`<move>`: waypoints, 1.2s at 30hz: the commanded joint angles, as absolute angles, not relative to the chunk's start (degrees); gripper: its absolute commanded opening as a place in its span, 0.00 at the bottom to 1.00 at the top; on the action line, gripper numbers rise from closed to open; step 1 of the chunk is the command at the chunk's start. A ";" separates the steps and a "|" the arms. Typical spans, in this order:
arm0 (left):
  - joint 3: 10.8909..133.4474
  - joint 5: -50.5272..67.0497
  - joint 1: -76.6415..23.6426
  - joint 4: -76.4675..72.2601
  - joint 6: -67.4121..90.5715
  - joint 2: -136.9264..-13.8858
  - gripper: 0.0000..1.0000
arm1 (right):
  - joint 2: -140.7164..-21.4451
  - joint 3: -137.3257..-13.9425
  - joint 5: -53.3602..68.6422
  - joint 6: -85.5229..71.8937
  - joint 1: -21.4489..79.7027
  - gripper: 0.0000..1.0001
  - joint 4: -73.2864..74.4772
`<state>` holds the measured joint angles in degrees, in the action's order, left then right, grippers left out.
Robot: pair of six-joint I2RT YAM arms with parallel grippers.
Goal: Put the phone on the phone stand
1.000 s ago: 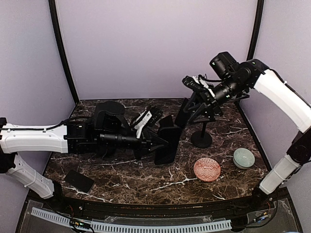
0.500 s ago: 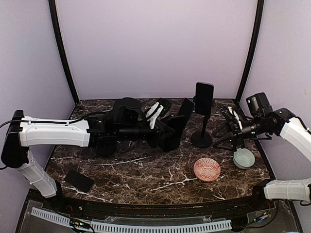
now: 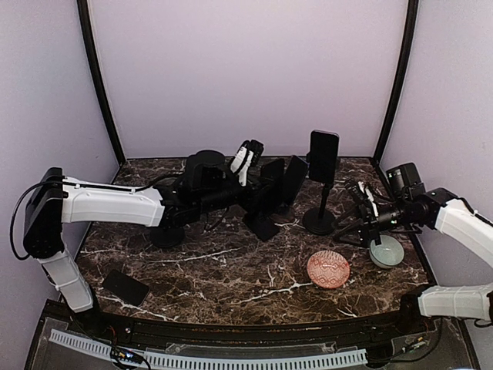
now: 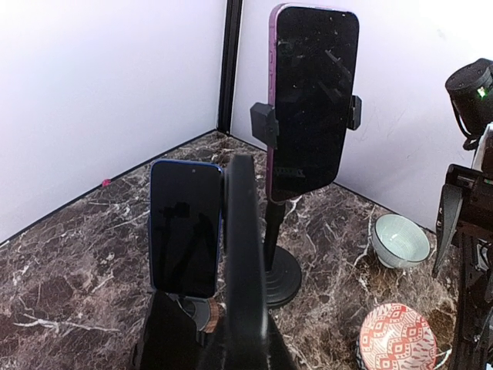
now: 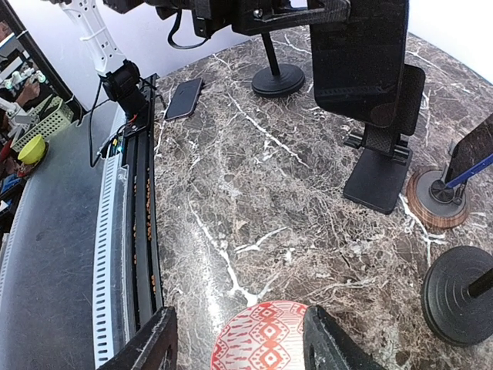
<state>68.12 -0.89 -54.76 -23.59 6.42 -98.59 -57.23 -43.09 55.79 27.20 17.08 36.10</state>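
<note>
My left gripper is shut on a black phone, which shows edge-on in the left wrist view. The phone hangs upright just above a black folding stand; in the right wrist view the phone reaches down to the stand's cradle. A purple phone is clamped on a tall pole stand. A blue phone leans on a small wooden stand. My right gripper is open and empty, low beside a green bowl.
A red patterned bowl lies at front right, below my right fingers. Another dark phone lies flat at the front left. A round black base stands under my left arm. Walls close the back and sides.
My right gripper left the purple phone on the tall stand and dropped to the right by the green bowl. My left gripper carried the black phone farther right and back, over the folding stand.
</note>
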 commanded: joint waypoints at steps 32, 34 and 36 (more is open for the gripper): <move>64.00 11.58 -46.58 -40.75 12.67 -104.59 0.00 | -60.77 -44.34 56.86 26.41 16.84 0.56 33.06; 63.78 10.47 -46.58 -40.62 12.77 -104.59 0.00 | -60.81 -44.34 56.73 26.44 16.80 0.56 33.05; 63.56 9.61 -46.58 -40.54 12.58 -104.72 0.00 | -60.69 -44.26 56.65 26.54 16.81 0.56 33.05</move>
